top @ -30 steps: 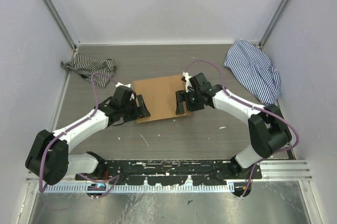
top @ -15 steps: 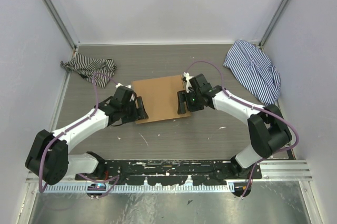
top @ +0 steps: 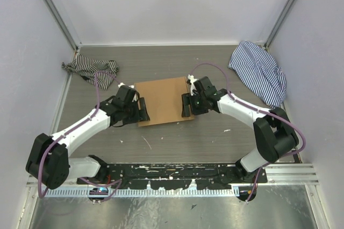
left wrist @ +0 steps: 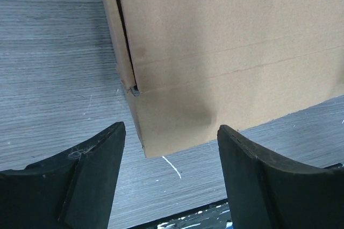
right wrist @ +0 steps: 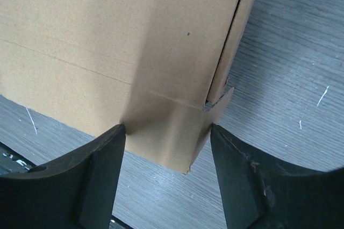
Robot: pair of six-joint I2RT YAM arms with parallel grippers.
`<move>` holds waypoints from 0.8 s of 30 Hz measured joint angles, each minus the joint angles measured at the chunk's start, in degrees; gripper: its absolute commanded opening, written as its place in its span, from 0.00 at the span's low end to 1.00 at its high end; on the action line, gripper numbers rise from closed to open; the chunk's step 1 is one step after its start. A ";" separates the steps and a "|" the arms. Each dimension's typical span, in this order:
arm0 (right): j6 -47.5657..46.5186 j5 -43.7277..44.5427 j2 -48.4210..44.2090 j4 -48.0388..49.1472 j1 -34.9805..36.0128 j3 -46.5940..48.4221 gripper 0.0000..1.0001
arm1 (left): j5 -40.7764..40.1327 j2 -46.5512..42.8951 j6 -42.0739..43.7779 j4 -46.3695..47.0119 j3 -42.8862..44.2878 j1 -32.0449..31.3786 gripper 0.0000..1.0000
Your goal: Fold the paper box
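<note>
Notes paper box point(top: 163, 100) flat on counter point(top: 215, 62). Finds left hand point(top: 143, 109) spread at left corner, right hand point(top: 185, 106) spread, straddling right corner.

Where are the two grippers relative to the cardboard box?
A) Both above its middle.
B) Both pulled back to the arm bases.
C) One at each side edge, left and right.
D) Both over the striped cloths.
C: in the top view the left gripper sits at the left edge of the cardboard box and the right gripper at its right edge, each with jaws apart.
</note>
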 measured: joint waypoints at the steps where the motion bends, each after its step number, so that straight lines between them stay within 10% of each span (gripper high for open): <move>1: 0.04 -0.09 -0.04 0.07 0.00 -0.15 0.67 | 0.00 0.00 0.00 0.00 -0.02 0.00 0.75; 24: 1.38 -4.07 -1.97 0.55 0.09 -2.23 0.55 | 0.26 0.02 -0.17 0.04 -1.22 -0.50 0.73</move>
